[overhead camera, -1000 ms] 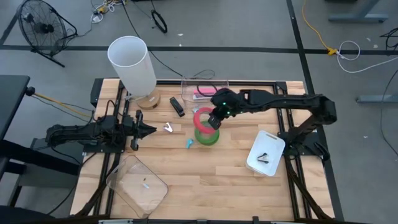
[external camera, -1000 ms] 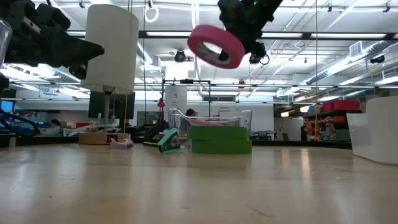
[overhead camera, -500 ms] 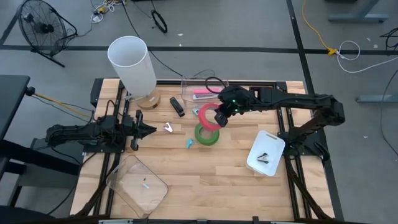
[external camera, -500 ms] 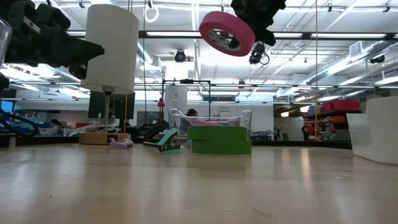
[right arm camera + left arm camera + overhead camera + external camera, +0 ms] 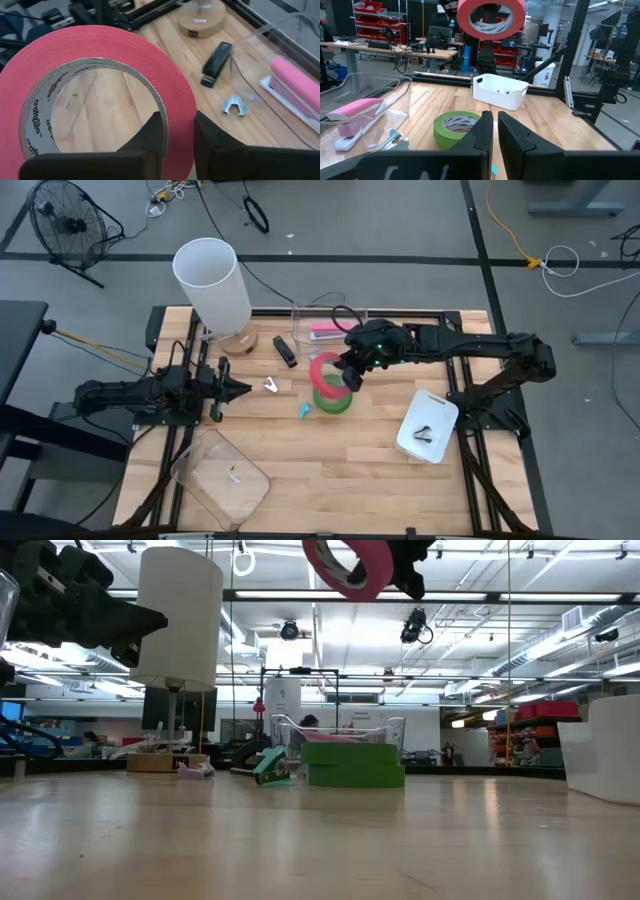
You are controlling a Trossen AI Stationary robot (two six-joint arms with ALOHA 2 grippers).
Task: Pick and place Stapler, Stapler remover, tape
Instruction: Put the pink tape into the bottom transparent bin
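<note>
Containers numbered three: a clear bin (image 5: 330,323) held one pink stapler (image 5: 326,330), a white bin (image 5: 426,426) some small dark pieces, a clear tray (image 5: 221,475) one tiny item. Two tapes: the right gripper (image 5: 351,373) clamped the pink-red tape (image 5: 327,371) aloft over the green tape (image 5: 332,398). The left gripper (image 5: 243,389) waited, pinched together, near the table's left side.

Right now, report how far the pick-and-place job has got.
Done: a pink stapler lies in the clear bin, and small dark pieces sit in the white tray. In hand: the right hand holds the pink-red tape in the air. Left: green tape, black stapler and staple remover on the table; the left hand waits, shut.
</note>
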